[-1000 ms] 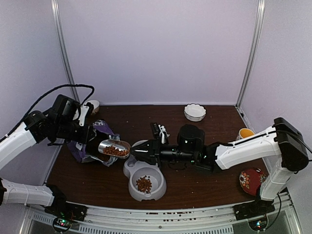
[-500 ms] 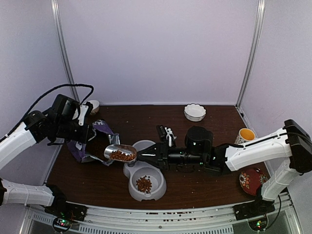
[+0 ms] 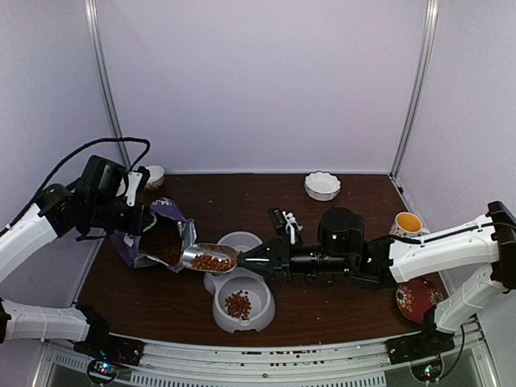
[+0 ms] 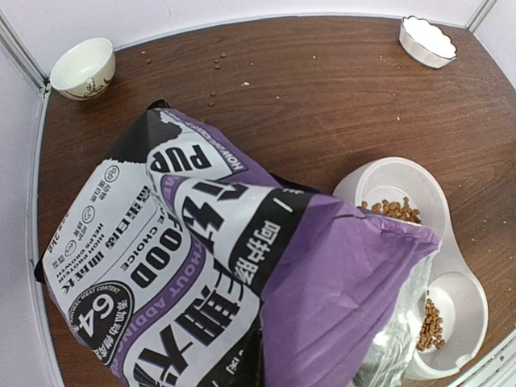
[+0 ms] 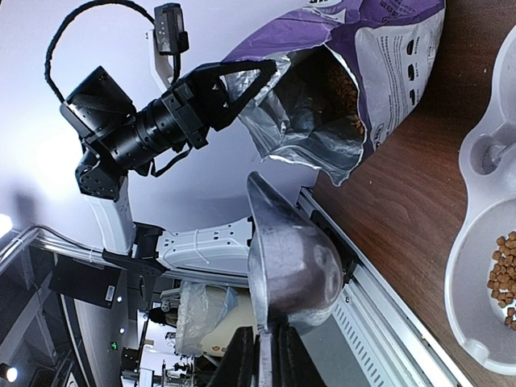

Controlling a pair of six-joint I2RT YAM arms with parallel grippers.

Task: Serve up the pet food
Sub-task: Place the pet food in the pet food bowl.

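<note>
From above: your left gripper [image 3: 139, 219] pinches the purple bag [image 3: 165, 240] open; your right gripper [image 3: 251, 260] clamps the scoop [image 3: 200, 255] level, pet food [image 3: 214, 263] inside, beside the double bowl [image 3: 268, 306]. Left wrist: the double bowl already holds some. Right wrist: narrow jaws pinch the scoop's handle.

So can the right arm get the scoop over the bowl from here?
Likely yes: the scoop in the right gripper hangs at the bowl's rim, nothing between them; the bag is off to one side.
</note>
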